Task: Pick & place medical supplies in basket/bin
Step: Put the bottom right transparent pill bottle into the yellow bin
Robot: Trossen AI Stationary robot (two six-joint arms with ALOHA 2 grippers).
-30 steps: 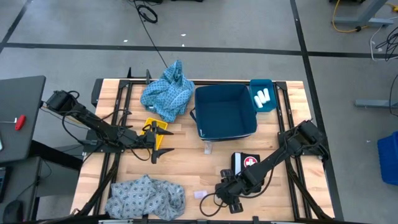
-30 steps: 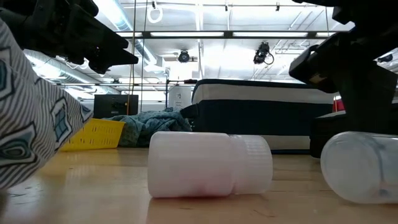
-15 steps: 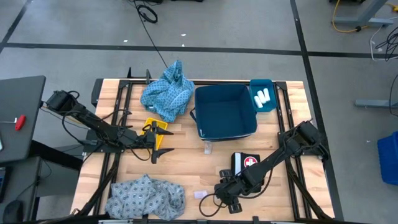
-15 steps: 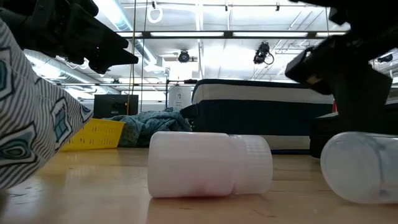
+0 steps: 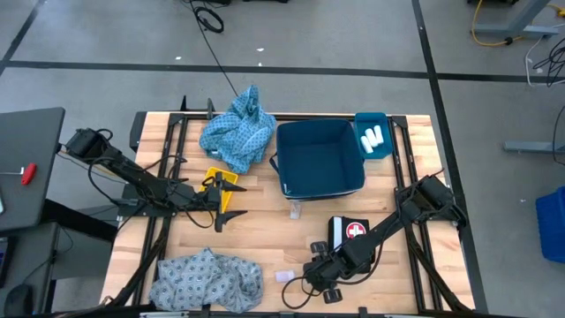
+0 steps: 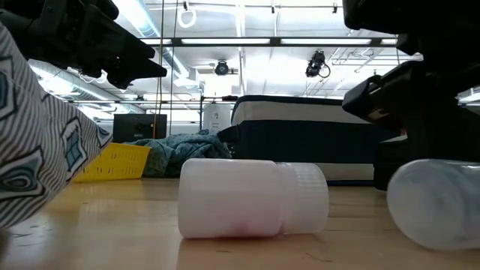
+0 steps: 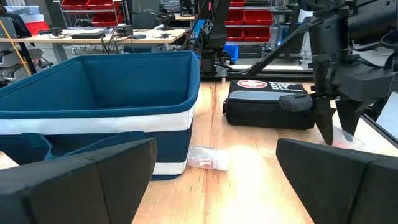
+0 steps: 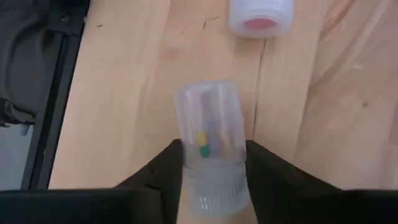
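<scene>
Near the front edge of the worktop [image 5: 265, 231], the right hand [image 5: 315, 284] is reaching low over the wood, its fingers [image 8: 273, 168] closing on either side of a clear vial [image 8: 210, 146] with coloured bits inside. A second, white vial [image 8: 260, 15] is lying just beyond it with its pinkish end facing the wrist camera; in the low view the white vial [image 6: 251, 198] is resting on its side and the clear vial [image 6: 435, 202] is showing beside it under the dark arm.

Farther back, the left hand [image 5: 226, 208] is hovering with its fingers [image 7: 81, 180] spread wide and holding nothing, just in front of a small yellow tray [image 5: 221, 179]. Ahead of it the blue bin [image 5: 320, 159] is standing open, and a small clear vial [image 7: 207, 158] is lying on the wood just beside its front wall. A black first-aid pouch [image 5: 350, 230] is sitting between the bin and the right hand.

One blue cloth [image 5: 238, 132] is bunched left of the bin; the paler cloth [image 5: 207, 281] is heaped at the front left corner. White rolls [image 5: 372, 137] are lying in a small blue tray [image 5: 381, 121] touching the bin's right side
</scene>
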